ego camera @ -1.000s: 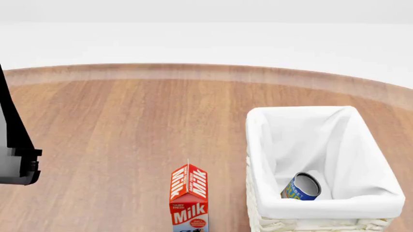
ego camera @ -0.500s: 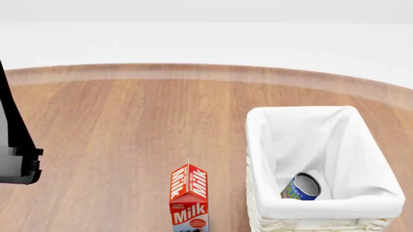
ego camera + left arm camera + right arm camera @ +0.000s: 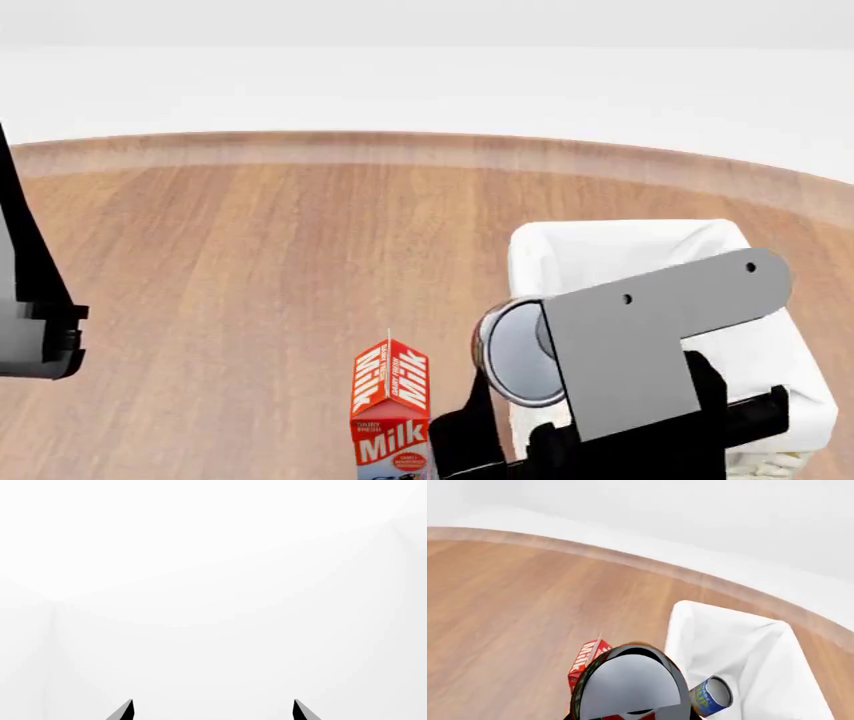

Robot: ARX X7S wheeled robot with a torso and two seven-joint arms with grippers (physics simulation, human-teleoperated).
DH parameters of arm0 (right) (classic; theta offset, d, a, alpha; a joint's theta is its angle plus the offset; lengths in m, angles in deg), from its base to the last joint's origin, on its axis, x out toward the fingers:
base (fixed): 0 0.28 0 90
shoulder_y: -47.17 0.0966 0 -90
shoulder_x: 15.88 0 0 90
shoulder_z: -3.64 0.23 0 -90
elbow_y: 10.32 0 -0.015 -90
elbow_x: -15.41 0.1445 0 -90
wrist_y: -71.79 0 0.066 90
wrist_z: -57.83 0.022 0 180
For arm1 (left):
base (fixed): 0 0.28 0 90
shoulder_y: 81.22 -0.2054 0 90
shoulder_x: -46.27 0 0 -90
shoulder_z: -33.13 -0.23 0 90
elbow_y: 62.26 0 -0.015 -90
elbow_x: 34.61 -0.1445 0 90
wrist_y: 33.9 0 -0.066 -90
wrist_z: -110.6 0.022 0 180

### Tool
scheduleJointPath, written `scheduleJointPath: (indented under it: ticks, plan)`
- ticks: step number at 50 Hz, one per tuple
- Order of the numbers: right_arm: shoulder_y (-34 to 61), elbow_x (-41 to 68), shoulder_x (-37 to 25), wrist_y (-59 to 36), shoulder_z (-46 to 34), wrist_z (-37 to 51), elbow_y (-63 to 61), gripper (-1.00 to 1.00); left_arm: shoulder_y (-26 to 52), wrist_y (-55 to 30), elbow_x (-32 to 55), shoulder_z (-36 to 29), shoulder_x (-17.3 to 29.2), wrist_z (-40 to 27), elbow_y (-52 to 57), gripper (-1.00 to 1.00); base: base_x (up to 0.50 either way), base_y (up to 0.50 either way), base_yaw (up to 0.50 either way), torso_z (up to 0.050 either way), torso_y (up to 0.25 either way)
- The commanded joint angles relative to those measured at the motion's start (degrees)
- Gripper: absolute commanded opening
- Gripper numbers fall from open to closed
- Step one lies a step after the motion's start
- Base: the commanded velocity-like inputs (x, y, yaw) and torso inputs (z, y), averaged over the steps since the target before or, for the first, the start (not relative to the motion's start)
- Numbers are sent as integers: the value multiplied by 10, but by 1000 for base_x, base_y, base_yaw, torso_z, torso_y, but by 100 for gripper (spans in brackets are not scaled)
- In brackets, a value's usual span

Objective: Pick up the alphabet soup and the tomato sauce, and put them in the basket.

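Observation:
My right gripper [image 3: 518, 392] is shut on the tomato sauce can [image 3: 513, 352]. The can's silver top faces the camera, above the near left corner of the white lined basket [image 3: 607, 236]. In the right wrist view the can [image 3: 630, 687] fills the foreground, with a sliver of red label at its base. The blue alphabet soup can [image 3: 710, 696] lies on its side inside the basket [image 3: 727, 625]; in the head view my arm hides it. My left gripper [image 3: 213, 711] is open and empty, facing a blank white background.
A red milk carton [image 3: 391, 405] stands on the wooden table just left of the basket; it also shows in the right wrist view [image 3: 587, 661]. My left arm [image 3: 34, 330] hangs at the left edge of the head view.
My right arm has come into the head view from below, carrying the can over the basket's near left corner and hiding the blue can. The left arm has not moved.

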Motion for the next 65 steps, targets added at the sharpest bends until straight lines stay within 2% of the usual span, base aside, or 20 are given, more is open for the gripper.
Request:
scheduleJointPath:
  ticks: [1,2,6,9,10,12,14,25,41,50,65]
  plan:
    - [94,-19,27,-39,9,-31,86,-100,1,-2,2,2,2,0,2,100,0,0,0,0,0]
    - [75,-47,28,-32,9,-48,86,-100,1,-3,1,1,2,0,2,100,0,0,0,0,0]
    - [120,-53,45,-53,1,-57,145,-100,1,-3,2,2,1,0,2,100,0,0,0,0,0]
    - [102,-106,53,-42,-3,-90,164,-100,3,-5,1,1,1,1,3,100,0,0,0,0,0]
    - [127,-87,56,-54,-3,-81,178,-100,3,-5,2,2,1,1,3,100,0,0,0,0,0]
    - [110,-134,62,-43,-9,-108,198,-100,2,-3,3,3,1,1,2,100,0,0,0,0,0]
    - [143,-134,72,-58,-14,-111,237,-100,1,-1,3,2,1,0,0,100,0,0,0,0,0]
    - [142,-252,117,-27,-50,-206,403,-100,0,0,3,2,1,-1,0,100,0,0,0,0,0]
    - [150,-410,205,68,-115,-328,603,-100,-3,6,12,5,4,-6,-4,100,0,0,0,0,1]
    - [161,-453,249,108,-130,-371,720,-100,-4,7,16,9,6,-8,-3,100,0,0,0,1,0]
    - [184,-533,349,204,-160,-445,1002,-100,-2,5,19,7,8,-11,-3,100,0,0,0,0,0]
